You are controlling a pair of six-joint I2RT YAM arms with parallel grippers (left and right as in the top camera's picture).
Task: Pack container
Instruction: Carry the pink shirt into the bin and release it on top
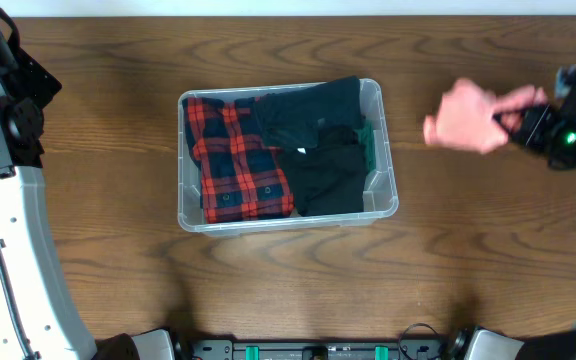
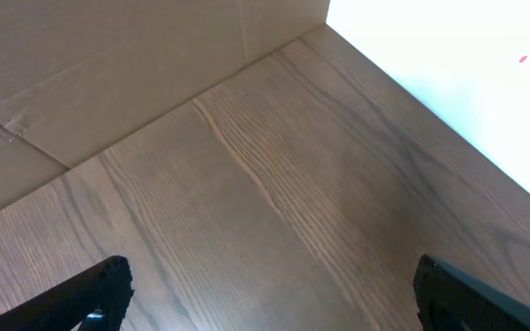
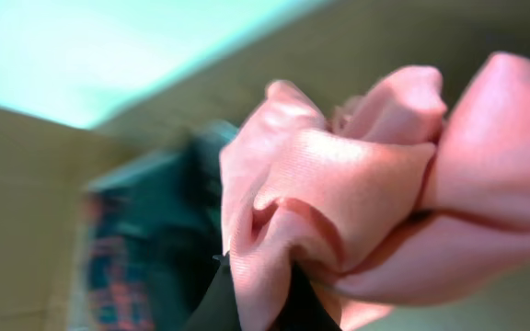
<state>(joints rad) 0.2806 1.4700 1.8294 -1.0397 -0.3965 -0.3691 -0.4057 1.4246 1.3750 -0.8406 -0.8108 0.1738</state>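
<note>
The clear plastic container [image 1: 386, 190] sits at the table's middle. It holds a red and navy plaid garment [image 1: 236, 160] on the left, black garments [image 1: 318, 150] on the right and a bit of green cloth [image 1: 368, 140] by the right wall. My right gripper [image 1: 513, 118] is to the right of the container, above the table, shut on a bunched pink garment [image 1: 466, 118]. In the right wrist view the pink garment [image 3: 357, 193] fills the frame between the fingers [image 3: 265, 303]. My left gripper [image 2: 265, 294] is open and empty over bare wood at the far left.
The wooden table [image 1: 98, 250] surrounds the container. A cardboard wall [image 2: 109, 64] stands behind the table in the left wrist view. The arm bases stand at the front edge.
</note>
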